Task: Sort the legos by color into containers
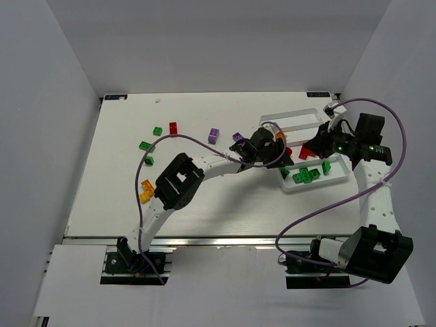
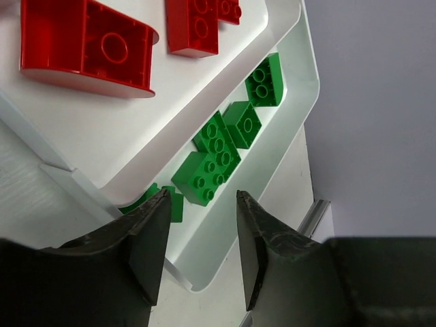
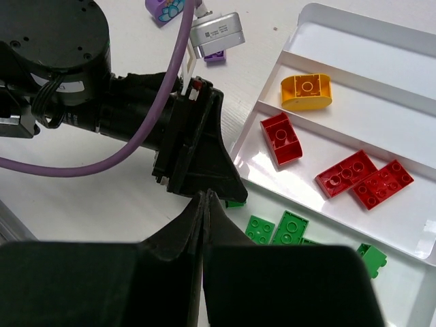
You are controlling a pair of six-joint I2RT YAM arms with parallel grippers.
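The white tray point(image 1: 293, 114) holds the sorted legos. A yellow piece point(image 3: 306, 91) lies in its second compartment from the far side, red bricks point(image 3: 361, 178) in the third one and green bricks point(image 2: 216, 153) in the near one. My left gripper point(image 2: 201, 197) hangs open over the left end of the green compartment with nothing between its fingers; a small green piece point(image 2: 176, 204) shows partly behind one finger. Above the tray my right gripper point(image 3: 206, 196) is shut and empty, its tip close to the left gripper point(image 3: 197, 146).
Loose legos lie on the table left of the tray: two purple point(image 1: 214, 135), a red point(image 1: 173, 127), green ones point(image 1: 146, 146) and yellow-orange ones point(image 1: 146, 191). A purple cable loops over each arm. White walls stand around the table.
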